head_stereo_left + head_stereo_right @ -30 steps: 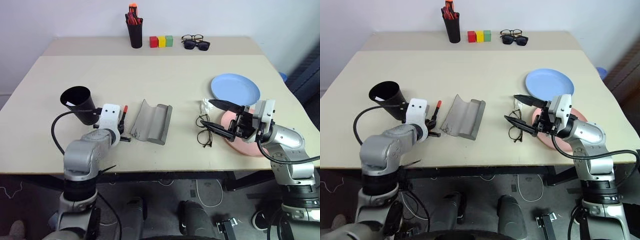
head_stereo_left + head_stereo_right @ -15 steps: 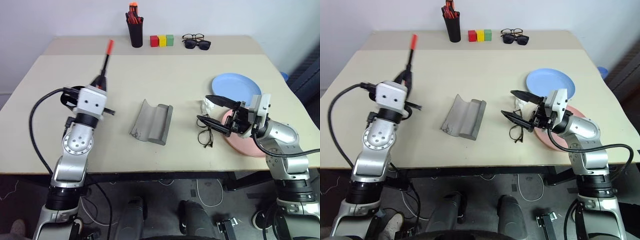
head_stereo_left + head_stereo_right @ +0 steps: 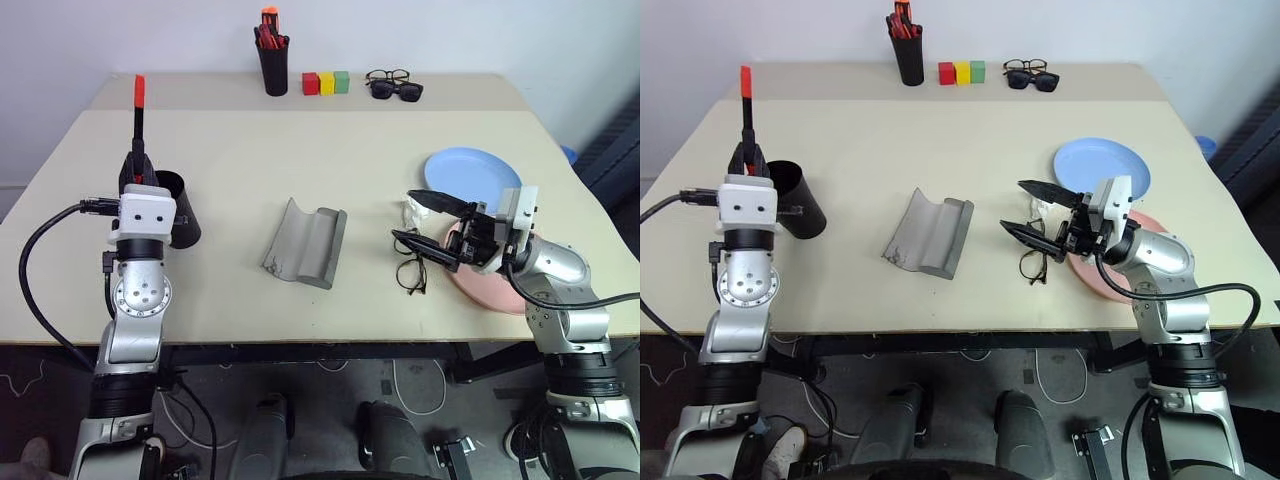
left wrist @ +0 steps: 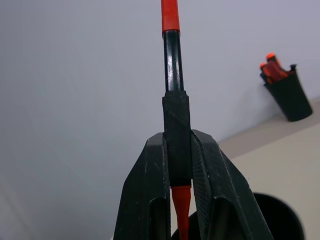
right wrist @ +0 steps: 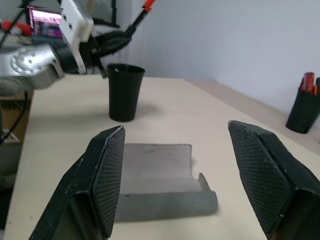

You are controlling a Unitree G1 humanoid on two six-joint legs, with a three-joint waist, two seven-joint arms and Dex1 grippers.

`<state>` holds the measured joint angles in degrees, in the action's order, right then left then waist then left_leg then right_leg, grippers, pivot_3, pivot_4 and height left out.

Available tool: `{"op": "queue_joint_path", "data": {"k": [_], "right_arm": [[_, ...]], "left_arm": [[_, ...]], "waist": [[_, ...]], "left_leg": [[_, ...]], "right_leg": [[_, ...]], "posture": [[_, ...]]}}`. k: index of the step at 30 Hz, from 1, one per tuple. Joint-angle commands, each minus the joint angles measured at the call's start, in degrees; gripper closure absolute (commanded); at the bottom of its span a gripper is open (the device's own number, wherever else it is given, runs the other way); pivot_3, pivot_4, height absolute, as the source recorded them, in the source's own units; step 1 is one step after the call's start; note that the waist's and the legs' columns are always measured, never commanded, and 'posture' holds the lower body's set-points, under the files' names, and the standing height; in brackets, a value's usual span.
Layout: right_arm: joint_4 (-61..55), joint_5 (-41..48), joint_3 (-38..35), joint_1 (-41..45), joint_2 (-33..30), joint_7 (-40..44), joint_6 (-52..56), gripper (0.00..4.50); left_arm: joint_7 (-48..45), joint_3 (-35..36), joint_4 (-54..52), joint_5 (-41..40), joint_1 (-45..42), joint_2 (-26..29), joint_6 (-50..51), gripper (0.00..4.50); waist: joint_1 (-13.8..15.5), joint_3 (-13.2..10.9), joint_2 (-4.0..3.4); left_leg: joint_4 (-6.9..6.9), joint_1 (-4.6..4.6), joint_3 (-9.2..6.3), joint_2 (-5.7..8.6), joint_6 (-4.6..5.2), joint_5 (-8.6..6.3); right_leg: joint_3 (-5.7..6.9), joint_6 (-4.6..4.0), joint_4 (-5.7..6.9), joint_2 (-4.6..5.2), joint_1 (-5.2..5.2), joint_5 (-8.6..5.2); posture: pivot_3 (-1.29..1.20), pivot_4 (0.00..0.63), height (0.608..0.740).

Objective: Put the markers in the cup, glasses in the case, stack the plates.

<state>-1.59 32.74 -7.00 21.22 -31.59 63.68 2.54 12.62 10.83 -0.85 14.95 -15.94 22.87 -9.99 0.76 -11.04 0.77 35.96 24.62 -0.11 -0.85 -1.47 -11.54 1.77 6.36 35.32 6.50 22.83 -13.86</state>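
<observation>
My left gripper is shut on a black marker with a red cap, held upright just to the left of the black cup. In the left wrist view its fingers clamp the marker's thick black section. The cup stands upright near the table's left edge. My right gripper is open and hovers well above the thin black round glasses, which lie on the table. The grey case lies open in the middle. The blue plate sits behind my right arm, which partly covers the pink plate.
At the back stand a black pen holder with red and orange markers, three coloured blocks, and dark sunglasses beside brown-framed spectacles. A small crumpled white thing lies by the glasses.
My left arm has lifted the marker off the table beside the case, swung it left and tipped it upright by the cup. The right gripper has stayed in place, open.
</observation>
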Motion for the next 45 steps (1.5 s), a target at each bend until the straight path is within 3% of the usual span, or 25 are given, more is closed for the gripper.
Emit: {"op": "queue_joint_path", "data": {"k": [1,21,28,40,45], "right_arm": [[-2.3,1.8,-0.5,1.1,0.6,0.5,0.1,1.14],[-5.7,0.9,-0.6,-0.1,1.0,-0.9,0.9,1.14],[-5.4,0.8,-0.9,0.3,0.7,-1.6,1.1,1.14],[-4.9,0.5,-1.0,0.0,0.7,-1.9,0.9,1.14],[-7.1,0.4,-2.5,-2.4,-0.6,-4.0,2.5,1.14]], "left_arm": [[2.1,2.4,0.4,0.8,-1.4,0.2,0.4,4.31],[4.1,-0.9,6.6,3.0,-5.6,-2.6,-0.2,4.31],[0.2,-0.9,4.4,0.6,-2.2,-2.4,-1.3,1.23],[-5.3,-1.8,-1.8,-2.9,-0.1,-3.9,-1.0,1.23],[-21.2,-8.3,-12.2,-10.7,-2.8,-3.3,17.8,1.23]], "waist": [[0.0,0.0,0.00],[0.0,0.0,0.00],[0.0,0.0,-0.03],[0.1,0.0,-0.03],[0.2,0.0,-0.02]], "left_leg": [[0.00,0.00,0.00,0.00,0.00,0.00],[0.01,0.00,0.01,0.00,0.00,0.00],[0.01,-0.01,0.01,0.00,-0.01,0.00],[0.02,-0.01,0.01,-0.02,-0.01,0.00],[0.04,0.00,0.00,-0.01,-0.01,0.00]], "right_leg": [[0.00,0.00,0.00,0.00,0.00,0.00],[0.01,0.12,0.03,-0.01,0.01,0.07],[0.00,0.12,0.03,-0.01,0.00,0.07],[0.00,-0.09,0.03,-0.01,0.00,-0.03],[0.01,-0.10,0.03,-0.01,-0.04,-0.04]], "posture": [[0.00,0.150,0.740],[0.00,0.150,0.740],[0.00,0.150,0.740],[0.00,0.150,0.740],[0.00,0.150,0.740]]}}
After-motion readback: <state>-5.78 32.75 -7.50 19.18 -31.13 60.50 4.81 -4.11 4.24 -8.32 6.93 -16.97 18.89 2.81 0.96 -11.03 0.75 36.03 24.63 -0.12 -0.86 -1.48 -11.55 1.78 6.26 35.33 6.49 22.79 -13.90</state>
